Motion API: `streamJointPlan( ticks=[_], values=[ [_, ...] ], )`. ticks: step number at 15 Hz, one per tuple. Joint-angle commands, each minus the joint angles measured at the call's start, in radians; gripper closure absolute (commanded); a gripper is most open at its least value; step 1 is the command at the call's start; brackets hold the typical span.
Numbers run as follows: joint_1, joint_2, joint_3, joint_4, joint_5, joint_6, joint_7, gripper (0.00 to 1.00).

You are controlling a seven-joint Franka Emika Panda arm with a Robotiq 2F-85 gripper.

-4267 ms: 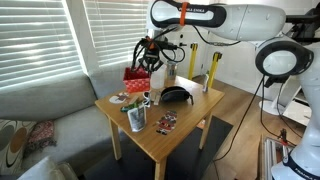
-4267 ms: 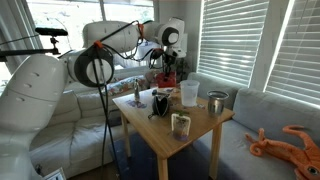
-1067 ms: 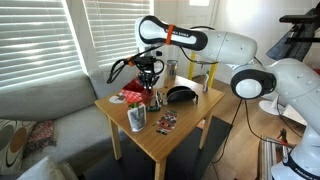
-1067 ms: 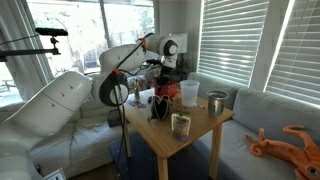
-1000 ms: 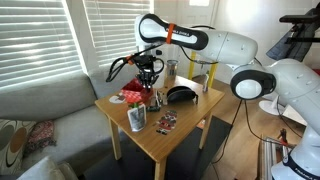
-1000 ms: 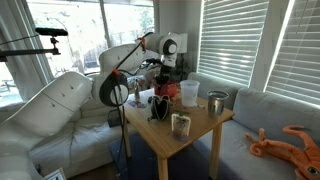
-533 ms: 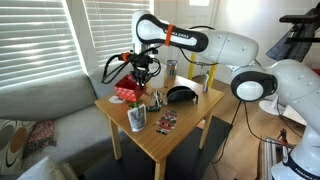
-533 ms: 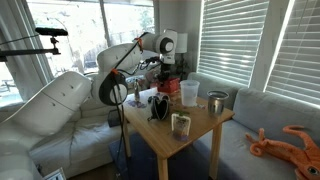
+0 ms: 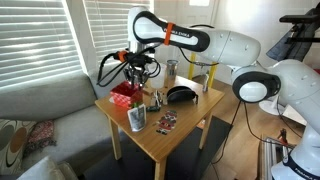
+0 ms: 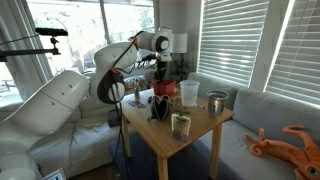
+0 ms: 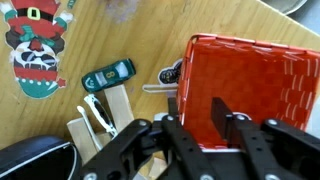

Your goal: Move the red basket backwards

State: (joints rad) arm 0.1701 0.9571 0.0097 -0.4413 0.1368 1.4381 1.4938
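Basket [image 11: 250, 80], bright red, square, mesh-walled

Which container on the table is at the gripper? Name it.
The red basket, the only red, mesh-sided one, right at the gripper's fingertips; the metal cup stands apart.

Source: daylight comes through the slatted blinds [image 9: 40, 40] in both exterior views; the bare window [image 10: 125, 15] is blown out white.
Level: the room is bright and even.
Shadows: soft and faint below the desk [image 9: 185, 120].
Focus: in the wrist view the end effector [image 11: 212, 125] is blurred near the lens, while the red basket [image 11: 250, 75] is sharper and strongly saturated.
Detail: the exterior views are small and coarse.
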Motion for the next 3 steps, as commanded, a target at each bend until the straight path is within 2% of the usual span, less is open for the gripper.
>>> streamJointPlan(
  ticks=[1,2,3],
  values=[
    [0.017,-0.069,-0.015,0.002,-0.078,-0.006,-0.128,0.28],
    [0.000,-0.034,0.003,-0.016,-0.042,0.010,-0.056,0.20],
    [0.000,-0.047,0.002,-0.016,-0.046,0.009,-0.068,0.39]
  ],
)
